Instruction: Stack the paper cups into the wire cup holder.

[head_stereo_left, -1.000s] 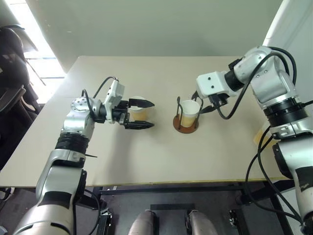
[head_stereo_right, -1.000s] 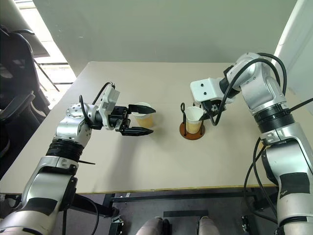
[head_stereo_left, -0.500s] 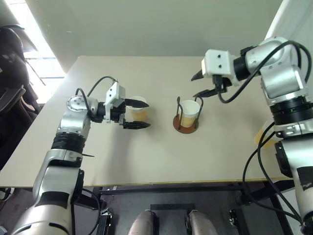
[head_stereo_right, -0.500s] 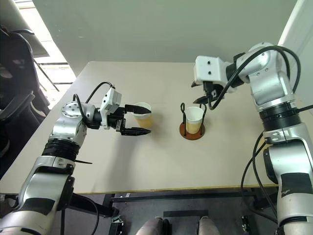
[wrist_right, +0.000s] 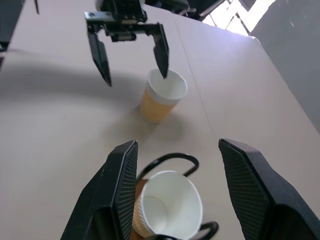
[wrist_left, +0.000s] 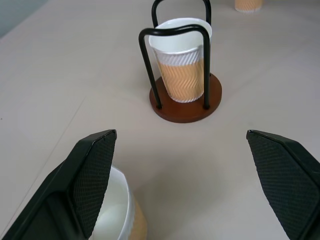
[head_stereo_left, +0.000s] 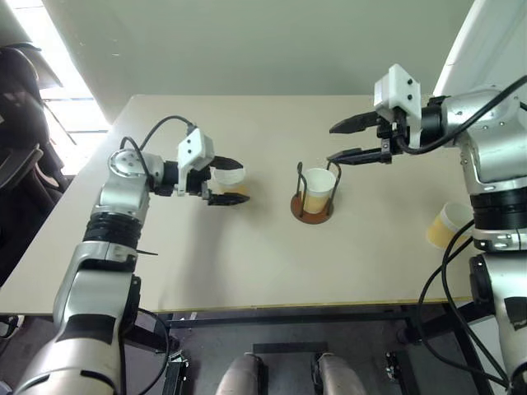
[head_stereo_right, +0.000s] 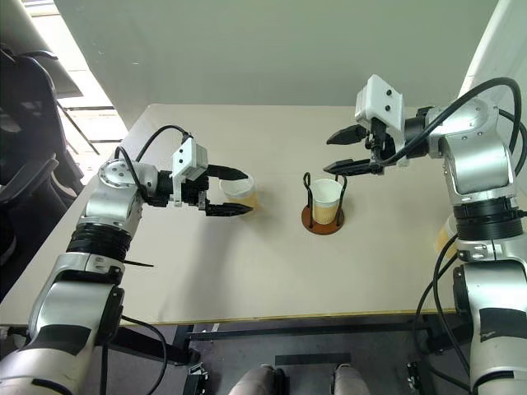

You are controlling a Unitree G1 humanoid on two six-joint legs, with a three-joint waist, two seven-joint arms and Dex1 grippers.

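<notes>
From the head view, my left pincer (head_stereo_left: 228, 183) stands wide open around a loose paper cup (head_stereo_left: 230, 178), gripping nothing. One cup (head_stereo_left: 319, 188) already sits in the wire cup holder (head_stereo_left: 313, 200); my right pincer (head_stereo_left: 347, 140) hangs above it, part open and empty. A third cup (head_stereo_left: 447, 225) waits near the counter (head_stereo_left: 263, 263) edge.

In the left wrist view, one finger (wrist_left: 95, 170) sits right at the rim; closing off-centre could tip the cup.
</notes>
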